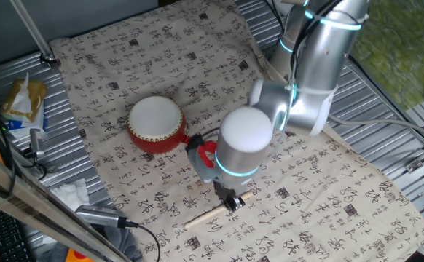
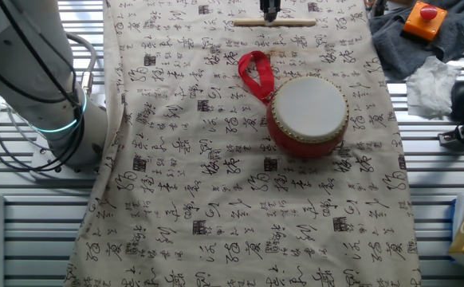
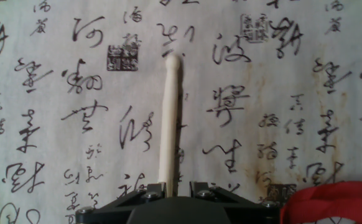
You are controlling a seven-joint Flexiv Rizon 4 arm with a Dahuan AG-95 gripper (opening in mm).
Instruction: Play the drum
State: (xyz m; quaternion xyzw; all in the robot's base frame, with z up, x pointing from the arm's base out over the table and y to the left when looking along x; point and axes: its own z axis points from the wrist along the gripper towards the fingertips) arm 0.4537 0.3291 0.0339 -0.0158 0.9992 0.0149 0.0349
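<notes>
Gripper point(image 3: 171, 190) sits right over the wooden drumstick point(image 3: 169, 118) in the hand view, jaws narrow and straddling the shaft near its middle; can't tell if they're actually clamped on it or just bracketing it. Stick lies flat on the calligraphy-print cloth point(image 2: 216, 199), apart from the red ribbon loop point(image 2: 255, 73). Drum point(image 1: 156, 124) stands upright on the cloth, white head up, well left of the gripper in the view from the arm's side, ribbon trailing toward the arm.

My read: step in hand is securing the stick. Do it well by centring the shaft between the fingers, closing firmly, lifting straight up. Keep the tip free to swing, then strike mid-head, not the studded rim.
</notes>
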